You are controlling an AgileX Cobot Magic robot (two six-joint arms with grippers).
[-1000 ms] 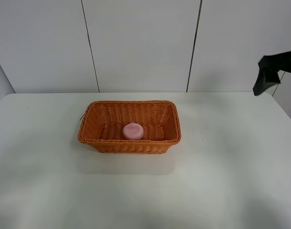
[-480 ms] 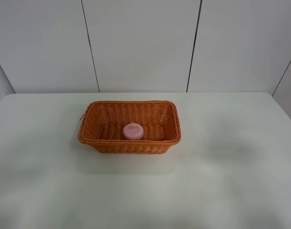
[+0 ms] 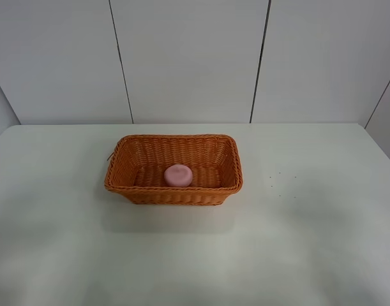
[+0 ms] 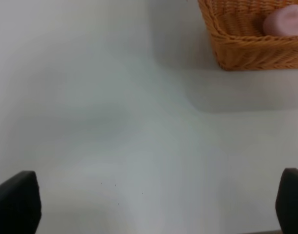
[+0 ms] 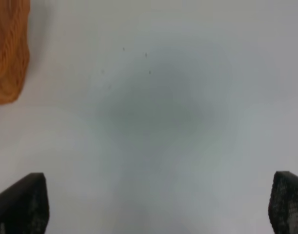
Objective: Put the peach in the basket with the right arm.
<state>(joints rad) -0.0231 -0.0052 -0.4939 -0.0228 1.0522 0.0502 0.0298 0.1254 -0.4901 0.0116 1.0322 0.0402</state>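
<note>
Peach (image 3: 178,175) sits on the floor of the basket (image 3: 173,192), a little toward its near wall, with nothing touching it, so the job looks done to me. Neither arm shows from up high. The right gripper (image 5: 158,207) hangs over bare table (image 3: 309,242) well off the basket's side, fingers spread wide apart and empty; the left gripper (image 4: 153,204) is likewise wide open (just its tips show at the edges) with nothing in it. What's left, I'd judge, is parking: keep the right arm clear of the rim so the basket isn't nudged.
</note>
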